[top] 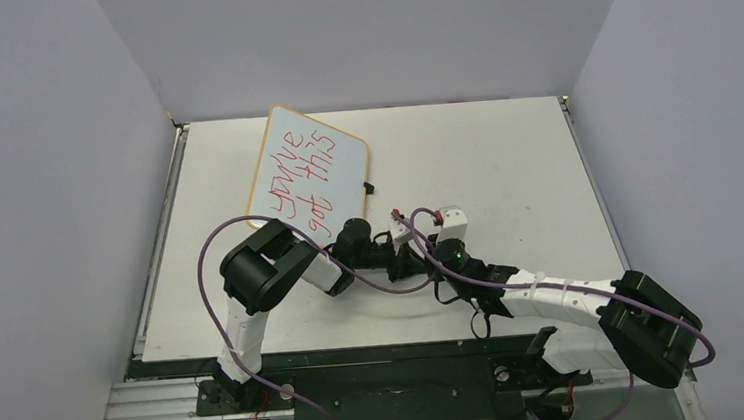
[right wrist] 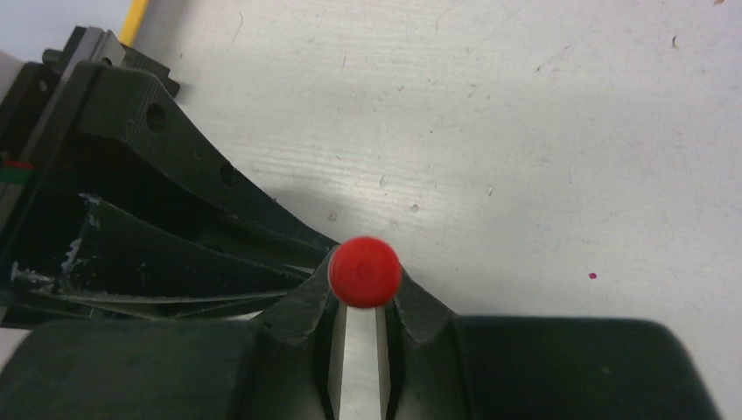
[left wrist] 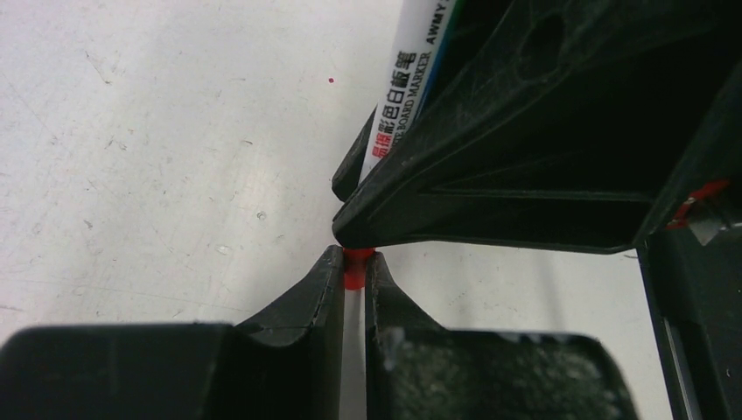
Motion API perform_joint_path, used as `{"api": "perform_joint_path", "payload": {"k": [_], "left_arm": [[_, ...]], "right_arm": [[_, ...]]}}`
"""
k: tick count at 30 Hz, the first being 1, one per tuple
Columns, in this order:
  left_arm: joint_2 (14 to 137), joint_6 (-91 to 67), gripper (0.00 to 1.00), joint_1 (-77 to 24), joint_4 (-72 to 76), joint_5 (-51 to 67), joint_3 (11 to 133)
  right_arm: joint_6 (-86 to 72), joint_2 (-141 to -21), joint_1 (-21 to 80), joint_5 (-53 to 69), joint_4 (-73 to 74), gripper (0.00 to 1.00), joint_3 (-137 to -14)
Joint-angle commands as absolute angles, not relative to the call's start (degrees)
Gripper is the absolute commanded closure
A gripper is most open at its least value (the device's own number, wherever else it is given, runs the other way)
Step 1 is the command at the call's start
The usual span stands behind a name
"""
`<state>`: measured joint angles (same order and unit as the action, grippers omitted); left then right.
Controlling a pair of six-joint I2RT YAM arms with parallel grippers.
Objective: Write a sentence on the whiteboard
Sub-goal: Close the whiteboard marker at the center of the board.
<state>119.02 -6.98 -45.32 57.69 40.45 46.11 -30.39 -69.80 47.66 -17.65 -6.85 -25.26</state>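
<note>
Since the sentence [top: 303,180] was already on the whiteboard [top: 350,177], up by the far-left corner of the table [top: 504,159], the action was mid-table near the front edge. The left gripper [left wrist: 354,255] was pinched tight on a small red bit [left wrist: 357,273] (the cap, I think). The right gripper [right wrist: 365,284] was clamped on the marker [left wrist: 398,87]. Its barrel angled steeply up and away from that red bit, so lining them up looked like the whole game.

A white marker [left wrist: 398,96] with black and red printed lettering runs between the right jaws, its round red end [right wrist: 364,272] seated at their tips. A small red piece [left wrist: 357,267] is pinched between the left jaws. Beneath both jaws lies the scuffed white surface [top: 504,159], with a tiny red speck [left wrist: 331,80] beyond the left jaws. Grey walls [top: 46,196] stand around it.
</note>
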Motion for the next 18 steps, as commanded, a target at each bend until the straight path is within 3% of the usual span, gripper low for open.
{"api": "perform_joint_path", "payload": {"k": [1, 9, 18], "left_arm": [[118.34, -7.13, 1.0, -45.45, 66.55, 37.91, 48.57], [118.22, -5.38, 1.0, -46.62, 63.84, 36.55, 48.87], [117.11, -5.7, 1.0, -46.72, 62.06, 36.42, 49.28]], "right_arm": [[-35.82, -73.65, 51.33, -20.3, -9.08, 1.0, -22.21], [-41.27, -82.05, 56.09, -22.51, -14.59, 1.0, -20.28], [-42.72, -78.74, 59.05, -27.75, -8.72, 1.0, -22.63]]}}
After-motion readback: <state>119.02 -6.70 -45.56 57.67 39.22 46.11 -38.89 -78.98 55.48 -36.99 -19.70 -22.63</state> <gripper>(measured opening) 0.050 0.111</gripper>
